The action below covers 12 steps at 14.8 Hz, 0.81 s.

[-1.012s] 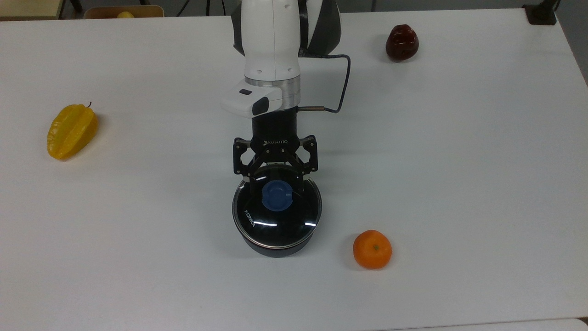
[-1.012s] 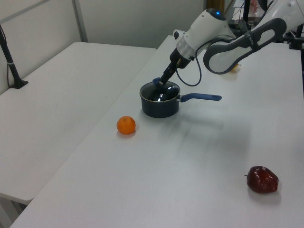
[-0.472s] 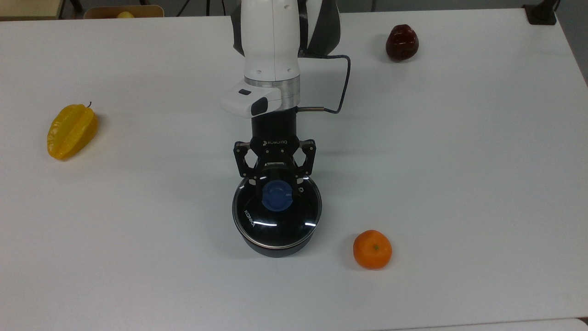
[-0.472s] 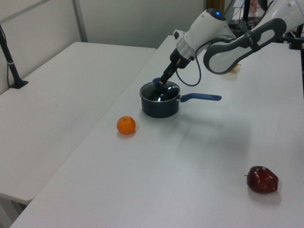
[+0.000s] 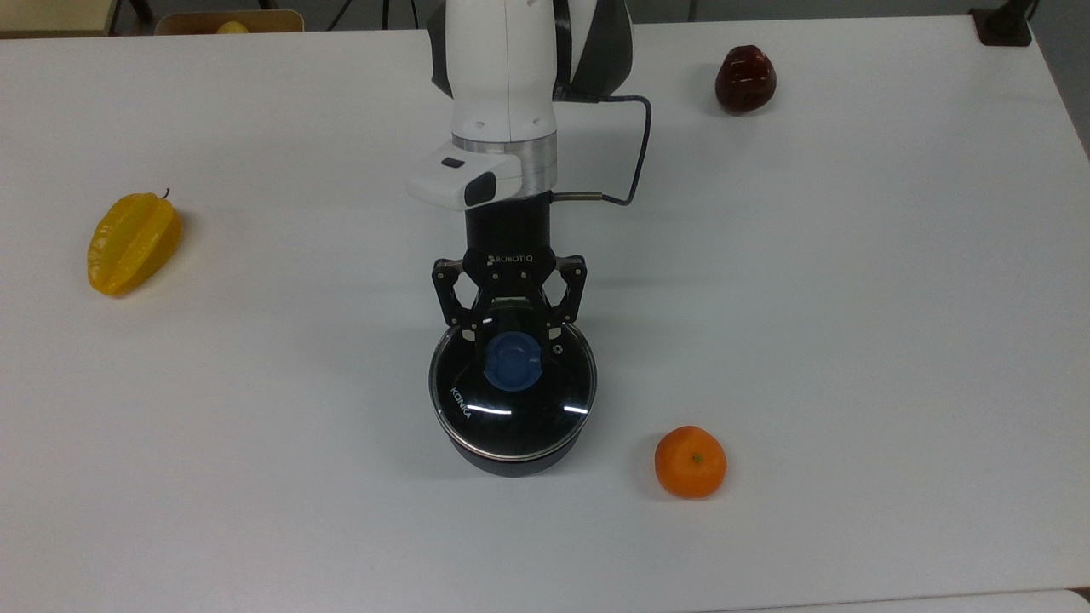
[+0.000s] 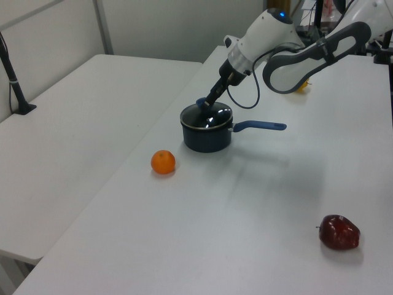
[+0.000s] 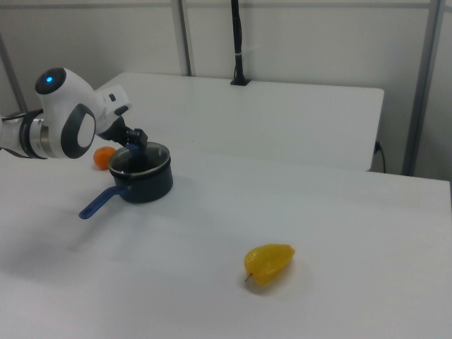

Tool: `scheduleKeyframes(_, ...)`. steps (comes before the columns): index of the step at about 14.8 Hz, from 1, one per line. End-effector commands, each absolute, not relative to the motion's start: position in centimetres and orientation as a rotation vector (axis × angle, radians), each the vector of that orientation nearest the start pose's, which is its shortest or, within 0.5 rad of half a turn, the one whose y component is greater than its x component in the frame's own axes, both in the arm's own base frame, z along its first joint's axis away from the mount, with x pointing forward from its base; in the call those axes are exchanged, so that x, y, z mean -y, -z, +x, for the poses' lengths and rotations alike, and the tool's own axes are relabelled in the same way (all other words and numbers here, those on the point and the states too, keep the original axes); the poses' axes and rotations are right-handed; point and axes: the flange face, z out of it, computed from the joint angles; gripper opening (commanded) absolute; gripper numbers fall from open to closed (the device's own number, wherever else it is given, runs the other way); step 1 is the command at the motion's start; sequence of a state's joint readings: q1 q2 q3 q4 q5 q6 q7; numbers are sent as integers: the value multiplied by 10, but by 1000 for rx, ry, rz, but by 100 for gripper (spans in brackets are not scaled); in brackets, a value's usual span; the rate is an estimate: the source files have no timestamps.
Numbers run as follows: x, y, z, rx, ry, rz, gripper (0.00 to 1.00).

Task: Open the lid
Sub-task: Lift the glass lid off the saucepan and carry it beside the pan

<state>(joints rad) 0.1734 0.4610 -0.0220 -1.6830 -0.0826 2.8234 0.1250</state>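
hidden: my arm point(image 5: 507, 94) covers the saucepan's point(image 6: 207, 134) blue handle point(image 6: 260, 126) in the top view; the orange's edge is behind the saucepan in the right view.
left to right, top view: yellow starfruit point(image 5: 132, 243), lid point(image 5: 513, 395), orange, dark red apple point(image 5: 744, 78) on the white table point(image 5: 894, 298).
lid: on the saucepan, slightly askew.
my claw point(image 5: 512, 339): fingers pinched on the lid's blue knob point(image 5: 512, 361).

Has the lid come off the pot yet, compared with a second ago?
No, not yet. In the top view the lid has barely shifted, clamped at its blue knob by the gripper, while the saucepan and orange stay put.
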Motion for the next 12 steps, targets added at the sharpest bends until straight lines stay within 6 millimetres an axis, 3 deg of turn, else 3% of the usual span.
scheduleKeyframes(1,-111,-451,696,125,1088,-2913,40)
scheduleKeyframes(4,-98,-465,688,98,1043,-2945,40)
scheduleKeyframes(8,-48,-478,653,0,1012,-2982,41)
scheduleKeyframes(12,4,-453,606,-124,900,-3039,41)
